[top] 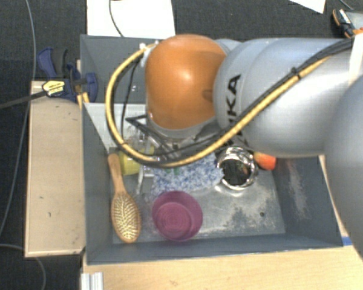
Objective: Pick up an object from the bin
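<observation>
Orange-capped arm (pixel 181 80) over crumpled blue-white speckled cloth (pixel 190 175).

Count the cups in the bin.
2: a magenta cup near the bin's front wall, and a shiny metal cup right of it, by the arm. The arm may hide more.

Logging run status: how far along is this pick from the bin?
Done: the arm is down inside the bin, with the end effector low at the back left, over the edge of the blue speckled cloth and beside a yellow thing. In hand: no grasp can be confirmed. Left: grip and lift. The hairbrush, purple cup and metal cup lie on the floor.
</observation>
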You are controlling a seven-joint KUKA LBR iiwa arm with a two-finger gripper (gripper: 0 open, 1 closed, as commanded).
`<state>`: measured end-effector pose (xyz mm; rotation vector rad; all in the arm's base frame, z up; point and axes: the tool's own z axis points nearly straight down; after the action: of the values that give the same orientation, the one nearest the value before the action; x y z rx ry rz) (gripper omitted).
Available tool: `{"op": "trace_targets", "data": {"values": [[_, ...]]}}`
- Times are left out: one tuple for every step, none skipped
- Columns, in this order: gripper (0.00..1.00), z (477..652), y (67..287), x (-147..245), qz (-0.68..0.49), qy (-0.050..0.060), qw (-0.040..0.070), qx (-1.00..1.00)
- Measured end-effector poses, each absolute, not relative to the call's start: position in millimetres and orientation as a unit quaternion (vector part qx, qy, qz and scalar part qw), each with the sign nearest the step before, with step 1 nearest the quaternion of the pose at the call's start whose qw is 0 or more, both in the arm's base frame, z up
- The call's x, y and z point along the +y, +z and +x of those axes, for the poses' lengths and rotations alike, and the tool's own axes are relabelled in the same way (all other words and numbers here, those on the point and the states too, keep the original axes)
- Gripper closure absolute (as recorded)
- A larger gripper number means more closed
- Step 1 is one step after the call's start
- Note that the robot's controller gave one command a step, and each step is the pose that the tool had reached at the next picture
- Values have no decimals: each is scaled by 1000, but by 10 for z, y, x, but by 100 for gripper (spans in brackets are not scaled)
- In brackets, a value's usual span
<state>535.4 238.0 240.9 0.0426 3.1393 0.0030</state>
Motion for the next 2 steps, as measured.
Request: {"op": "trace_targets", "data": {"values": [[0, 5354, 2409, 2380, 14, 1, 1, 1000], [0, 5146, 1679, 2342, -165, 1, 4, 986]]}}
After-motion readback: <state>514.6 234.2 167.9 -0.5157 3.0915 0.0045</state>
